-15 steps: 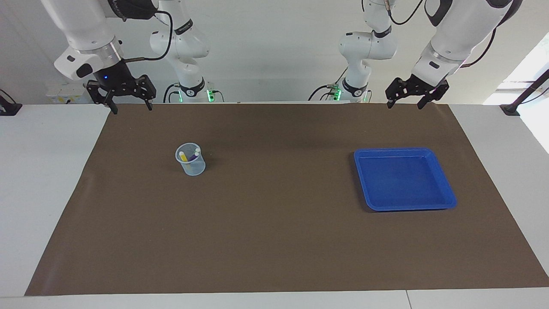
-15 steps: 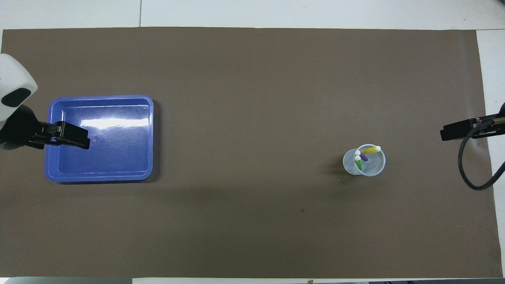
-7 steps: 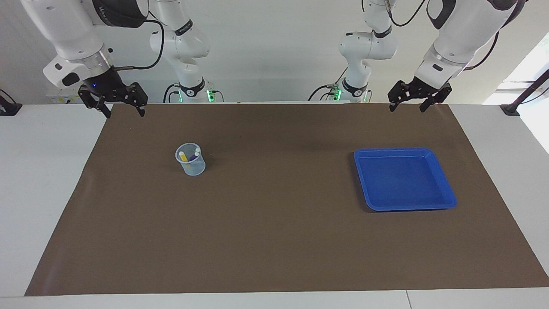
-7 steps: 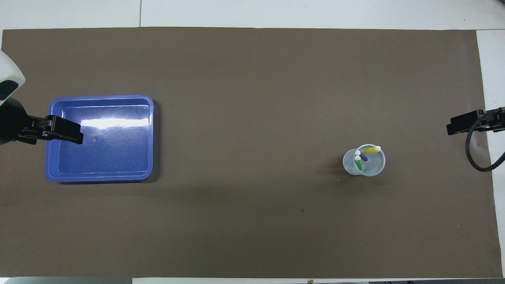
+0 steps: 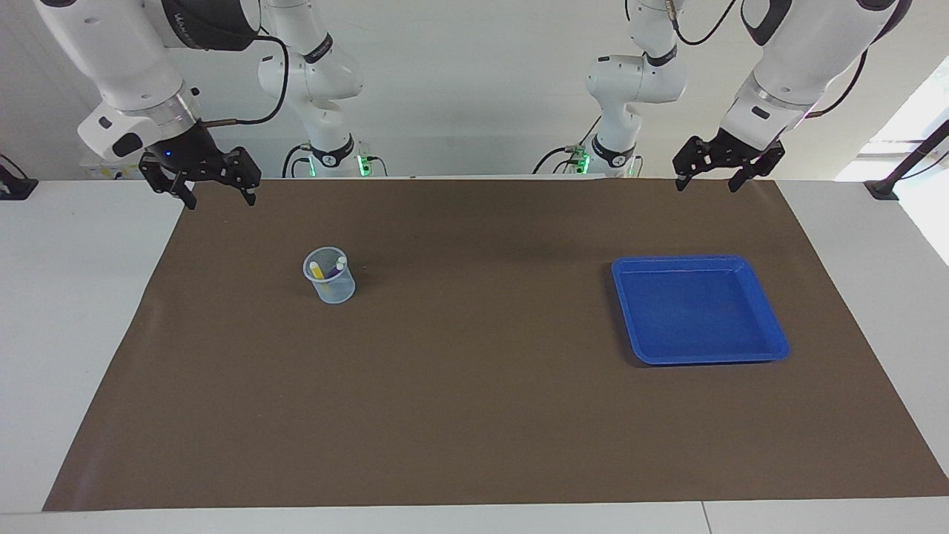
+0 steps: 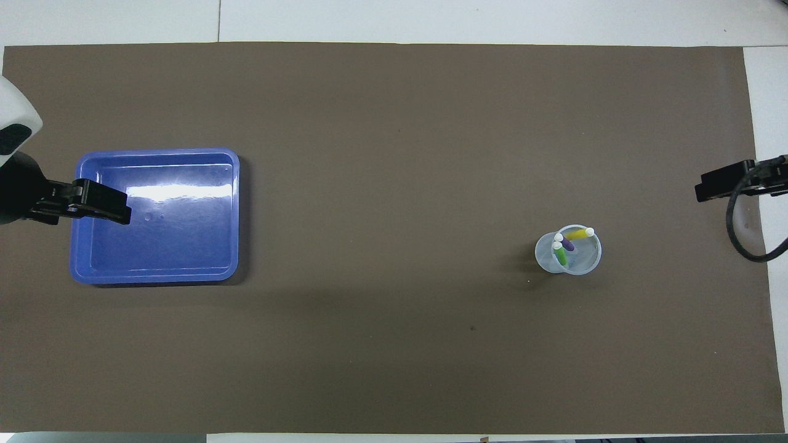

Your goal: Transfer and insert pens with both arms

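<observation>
A white bench (image 5: pixel 67 311) carries a wide brown mat (image 5: pixel 474 400) that fills most of both views. A little above and left of the middle of the facing view stands a clear plastic cup (image 5: pixel 330 276), upright on the mat toward the right arm's end. All three pens lean inside it with their pale ends up: the yellow pen (image 6: pixel 579 234) lies slanted across the cup's mouth, the purple pen (image 6: pixel 567 244) sits beside it, and the green pen (image 6: pixel 559 253) rests against the rim nearest the robots.

At the right of the facing view, about level with the cup, a shallow blue tray (image 5: pixel 771 343) lies flat on the mat toward the left arm's end, well apart from the cup.

The right hand (image 5: pixel 216 197) hangs in the upper left of the facing view, over the mat's corner by the robots, fingers spread and holding nothing. The left hand (image 5: pixel 705 185) hangs in the upper right of that view, over the mat's edge by the robots, fingers likewise spread and bare. In the overhead view one of its black fingers (image 6: pixel 101 203) crosses the tray's rim at the left edge of the frame, but the facing view shows it raised clear of the tray.
</observation>
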Available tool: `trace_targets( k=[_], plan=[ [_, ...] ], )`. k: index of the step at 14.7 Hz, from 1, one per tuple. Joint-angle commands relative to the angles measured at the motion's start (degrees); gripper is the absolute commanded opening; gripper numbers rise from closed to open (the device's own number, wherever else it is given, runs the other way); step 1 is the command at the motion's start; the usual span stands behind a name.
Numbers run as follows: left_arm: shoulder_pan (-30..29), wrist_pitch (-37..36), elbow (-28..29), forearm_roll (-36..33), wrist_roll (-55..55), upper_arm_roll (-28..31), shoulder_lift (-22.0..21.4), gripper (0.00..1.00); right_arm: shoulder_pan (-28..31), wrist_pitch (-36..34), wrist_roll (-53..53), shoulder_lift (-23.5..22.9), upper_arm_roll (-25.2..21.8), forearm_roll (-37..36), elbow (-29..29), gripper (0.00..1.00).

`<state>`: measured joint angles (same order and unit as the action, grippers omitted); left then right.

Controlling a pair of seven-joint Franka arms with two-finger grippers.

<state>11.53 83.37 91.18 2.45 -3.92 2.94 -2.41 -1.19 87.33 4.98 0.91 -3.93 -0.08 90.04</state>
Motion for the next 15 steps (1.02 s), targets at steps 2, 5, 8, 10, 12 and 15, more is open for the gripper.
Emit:
trace_targets(
  k=[2, 5, 8, 10, 12, 15],
  plan=[
    [-0.7, -1.0, -0.7, -0.9, 1.0, -0.4, 0.0, 1.00, -1.3, -1.1, -0.7, 0.3, -2.2, -0.8, -0.5, 1.00],
    [-0.7, -1.2, -0.6, -0.9, 1.0, -0.3, -0.2, 1.00, -1.3, -0.6, -0.8, 0.3, -2.2, -0.7, -0.6, 1.00],
    [-0.8, -1.1, -0.4, -0.8, 0.9, -0.2, -0.3, 1.00, -1.3, -0.6, -0.8, 0.3, -2.2, -0.7, -0.6, 1.00],
    [-0.8, -1.1, -0.3, -0.8, 0.6, -0.1, -0.4, 1.00, -1.3, -0.5, -0.8, 0.3, -2.2, -0.7, -0.6, 1.00],
    [-0.8, -1.1, -0.3, -0.8, 0.6, 0.0, -0.4, 1.00, -1.3, -0.5, -0.7, 0.3, -2.2, -0.7, -0.6, 1.00],
    [-0.9, -1.1, -0.3, -0.8, 0.6, 0.1, -0.4, 1.00, -1.3, -0.5, -0.7, 0.3, -2.2, -0.8, -0.6, 1.00]
  ],
)
